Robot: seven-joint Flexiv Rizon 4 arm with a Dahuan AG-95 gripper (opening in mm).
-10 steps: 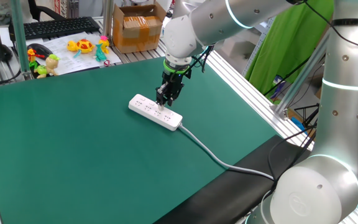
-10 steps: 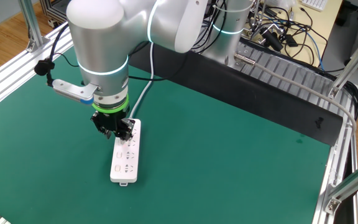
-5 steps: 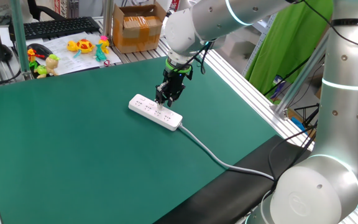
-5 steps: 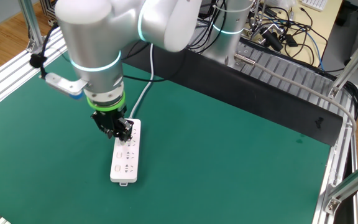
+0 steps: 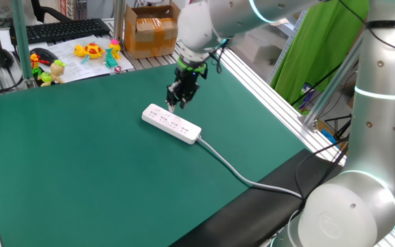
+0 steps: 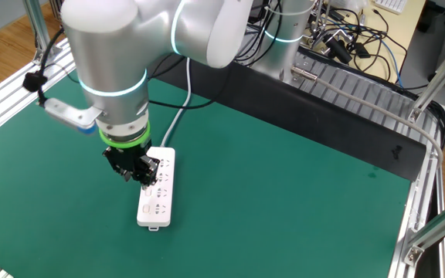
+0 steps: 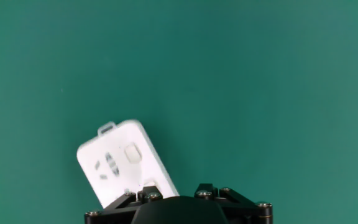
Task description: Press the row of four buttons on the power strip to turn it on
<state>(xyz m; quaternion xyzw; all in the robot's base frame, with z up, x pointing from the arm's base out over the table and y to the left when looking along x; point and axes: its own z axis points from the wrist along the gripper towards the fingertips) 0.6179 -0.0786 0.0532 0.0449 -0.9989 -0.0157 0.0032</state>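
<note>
White plastic, the power strip (image 5: 171,123) lies flat on the green mat (image 5: 81,171), and it has not moved; you see its cable (image 5: 232,168) run off toward the near edge of the table. What differs is the gripper (image 5: 174,103). A second ago it stood low on the middle of the strip in one fixed view. Now it is lifted clear and shifted toward the free end, the end away from the cable. In the other fixed view the gripper (image 6: 139,176) hangs over the left side of the strip, no longer touching it. From the hand view you see only the end of the strip (image 7: 124,163) with one of the four buttons (image 7: 130,154) beside a socket group. The fingers are partly apart.

Around the mat there are aluminium rails (image 5: 266,82). Behind the table you find a cardboard box (image 5: 151,29), a keyboard (image 5: 64,30) and some small toys (image 5: 91,51).
</note>
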